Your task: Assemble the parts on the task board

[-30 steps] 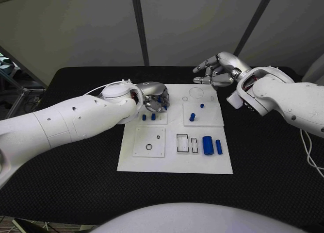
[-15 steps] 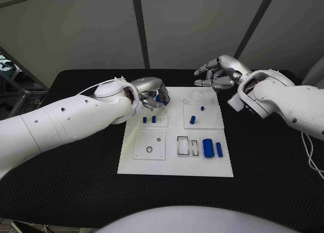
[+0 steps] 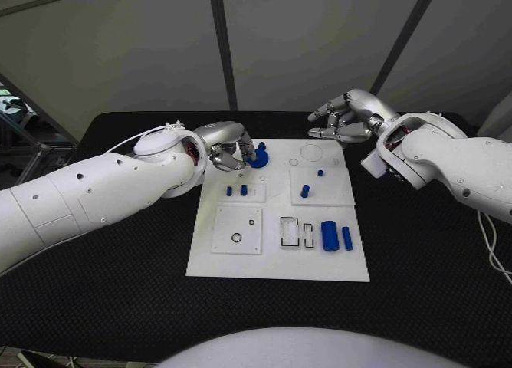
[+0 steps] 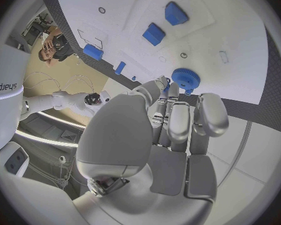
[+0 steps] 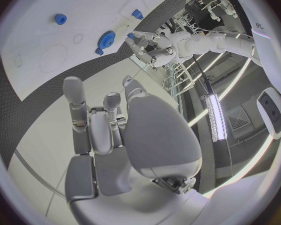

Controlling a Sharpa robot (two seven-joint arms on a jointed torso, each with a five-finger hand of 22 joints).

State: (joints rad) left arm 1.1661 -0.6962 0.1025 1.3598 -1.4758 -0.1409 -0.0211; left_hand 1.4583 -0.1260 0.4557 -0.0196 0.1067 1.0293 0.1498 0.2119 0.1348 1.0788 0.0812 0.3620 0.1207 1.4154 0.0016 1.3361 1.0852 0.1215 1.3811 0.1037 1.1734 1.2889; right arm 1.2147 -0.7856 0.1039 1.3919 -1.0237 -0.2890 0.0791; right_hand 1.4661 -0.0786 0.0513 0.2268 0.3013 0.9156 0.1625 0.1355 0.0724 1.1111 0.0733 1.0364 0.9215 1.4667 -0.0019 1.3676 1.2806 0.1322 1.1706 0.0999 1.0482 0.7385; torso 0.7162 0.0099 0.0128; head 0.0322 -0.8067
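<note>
The white task board (image 3: 276, 257) lies in the middle of the black table. My left hand (image 3: 228, 150) hovers over the board's far left corner and pinches a small blue part (image 3: 260, 158) at its fingertips; a blue gear lies on the board. Two short blue pegs (image 3: 236, 190) stand in the left far tile, and two more (image 3: 305, 189) stand in the right far tile. Two blue cylinders (image 3: 336, 235) lie near the board's right edge. My right hand (image 3: 345, 119) floats beyond the board's far right corner, fingers apart and holding nothing.
A small black ring (image 3: 237, 236) lies on the near left tile, next to two rectangular slots (image 3: 291, 230). Round recesses (image 3: 310, 152) mark the board's far edge. Black table (image 3: 101, 261) surrounds the board on all sides.
My left hand has come up from the blue gear and moved toward the board's left edge. The right hand has hardly moved.
</note>
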